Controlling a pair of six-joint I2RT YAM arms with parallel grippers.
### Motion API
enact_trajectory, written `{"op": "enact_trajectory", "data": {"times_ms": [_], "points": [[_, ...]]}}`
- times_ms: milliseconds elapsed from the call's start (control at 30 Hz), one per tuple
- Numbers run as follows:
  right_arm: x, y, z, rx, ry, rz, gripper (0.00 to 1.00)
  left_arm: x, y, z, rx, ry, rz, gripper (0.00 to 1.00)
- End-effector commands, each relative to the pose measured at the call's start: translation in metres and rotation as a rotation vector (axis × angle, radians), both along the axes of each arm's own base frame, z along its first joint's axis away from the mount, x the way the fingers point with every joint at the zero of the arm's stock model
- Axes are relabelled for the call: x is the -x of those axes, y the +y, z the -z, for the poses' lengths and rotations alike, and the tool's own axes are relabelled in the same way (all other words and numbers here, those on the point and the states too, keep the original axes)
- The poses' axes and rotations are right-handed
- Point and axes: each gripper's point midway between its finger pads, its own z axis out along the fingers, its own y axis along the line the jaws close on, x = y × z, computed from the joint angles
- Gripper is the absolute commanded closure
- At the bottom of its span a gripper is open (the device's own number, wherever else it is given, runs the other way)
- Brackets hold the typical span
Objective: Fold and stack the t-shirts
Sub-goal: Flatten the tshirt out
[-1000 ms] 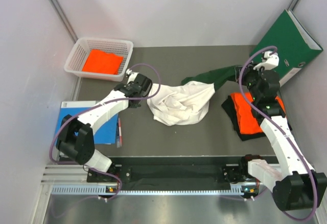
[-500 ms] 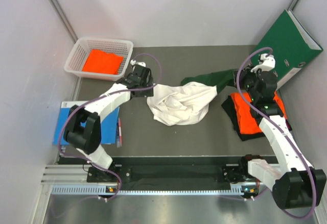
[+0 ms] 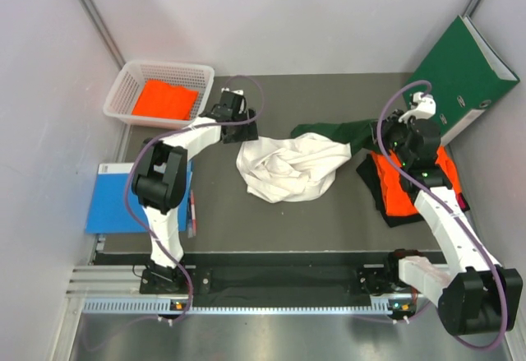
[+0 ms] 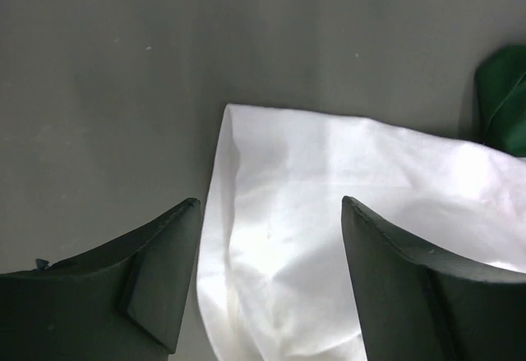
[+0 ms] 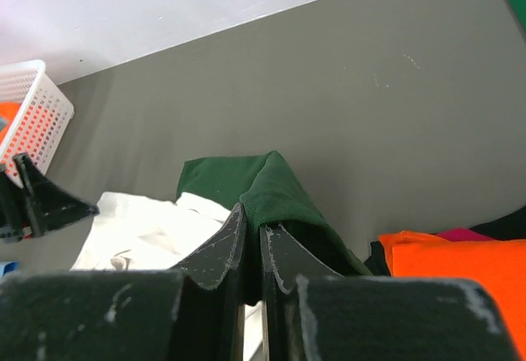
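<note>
The grey surface (image 3: 329, 221) filled most of what I could see, with the green binder (image 3: 468, 69) propped at its far right corner. Next in size was the white t-shirt (image 3: 288, 168), crumpled in a heap near the middle of the surface, a little toward the far edge. Its dark green sleeve (image 3: 333, 129) was drawn out toward the right edge. A white basket (image 3: 122, 91) sat at the far left corner holding a folded orange shirt (image 3: 164, 98), and a blue book (image 3: 111, 205) lay along the left edge. By the right edge a second orange shirt (image 3: 407, 188) rested on a black shirt (image 3: 380, 187), which I took for the start of the stack.

The right hand (image 5: 251, 225) was pinched tight on the green sleeve, a ridge of cloth rising between its fingers. The left hand (image 4: 271, 213) was spread wide over the white t-shirt's far left corner, with cloth showing between the fingers. Whether it touched the cloth I could not tell.

The white t-shirt looked light, thin and limp to me. It would sag and bunch wherever it was not held, though it was in no danger of damage. I judged the best holds to be at the outer edges: the sleeve already taken and the bare white corner on the opposite side. A pinch there would need to go low to catch the cloth, and might gather more than one layer.
</note>
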Motion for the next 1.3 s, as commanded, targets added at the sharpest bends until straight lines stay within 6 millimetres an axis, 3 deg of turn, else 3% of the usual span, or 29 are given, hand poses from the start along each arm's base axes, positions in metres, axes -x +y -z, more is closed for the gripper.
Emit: {"op": "enact_trajectory", "data": {"times_ms": [0, 167, 333, 433, 467, 533, 567, 600, 700, 733, 800, 833, 900, 933, 1000, 1033, 1267], "points": [[-0.002, -0.004, -0.016, -0.001, -0.055, 0.006, 1.00, -0.021, -0.017, 0.001, 0.122, 0.001, 0.012, 0.28], [-0.003, -0.005, -0.015, 0.003, -0.051, 0.010, 1.00, -0.027, -0.008, 0.019, 0.094, 0.019, -0.029, 0.25], [-0.006, -0.002, -0.012, 0.001, -0.042, 0.001, 1.00, -0.031, -0.014, 0.034, 0.113, 0.058, -0.005, 0.27], [-0.008, -0.003, -0.012, 0.001, -0.037, 0.001, 1.00, -0.034, -0.023, 0.046, 0.137, 0.088, 0.011, 0.47], [-0.008, -0.002, -0.012, 0.000, -0.037, -0.002, 1.00, -0.033, -0.024, 0.056, 0.137, 0.113, 0.011, 0.62], [-0.009, -0.001, -0.011, 0.003, -0.033, -0.006, 1.00, -0.035, -0.026, 0.058, 0.135, 0.133, 0.017, 0.82], [-0.010, -0.001, -0.010, 0.003, -0.028, -0.007, 1.00, -0.038, -0.025, 0.060, 0.126, 0.133, 0.012, 1.00], [-0.010, 0.000, -0.010, 0.002, -0.028, -0.015, 1.00, -0.036, -0.023, 0.060, 0.116, 0.140, 0.009, 1.00], [-0.012, 0.004, -0.010, -0.002, -0.025, -0.033, 1.00, -0.038, -0.018, 0.037, 0.101, 0.094, 0.013, 1.00], [-0.013, 0.004, -0.010, -0.004, -0.024, -0.036, 1.00, -0.040, -0.014, 0.015, 0.095, 0.052, 0.008, 1.00], [-0.014, 0.006, -0.012, -0.008, -0.027, -0.046, 1.00, -0.042, -0.003, -0.008, 0.061, 0.001, -0.012, 1.00], [-0.016, 0.007, -0.018, -0.009, -0.038, -0.050, 1.00, -0.042, 0.005, -0.032, 0.060, -0.036, -0.023, 1.00], [-0.018, 0.008, -0.027, -0.011, -0.056, -0.058, 1.00, -0.044, 0.018, -0.060, 0.039, -0.088, -0.042, 1.00], [-0.018, 0.009, -0.030, -0.013, -0.064, -0.059, 1.00, -0.044, 0.028, -0.088, 0.046, -0.140, -0.060, 1.00], [-0.018, 0.010, -0.038, -0.013, -0.081, -0.066, 1.00, -0.045, 0.046, -0.115, 0.014, -0.197, -0.096, 1.00], [-0.017, 0.010, -0.048, -0.014, -0.103, -0.069, 1.00, -0.043, 0.055, -0.143, 0.015, -0.255, -0.113, 1.00], [-0.005, 0.009, -0.086, -0.008, -0.197, -0.067, 1.00, -0.021, 0.098, -0.246, -0.019, -0.470, -0.199, 1.00]]}}
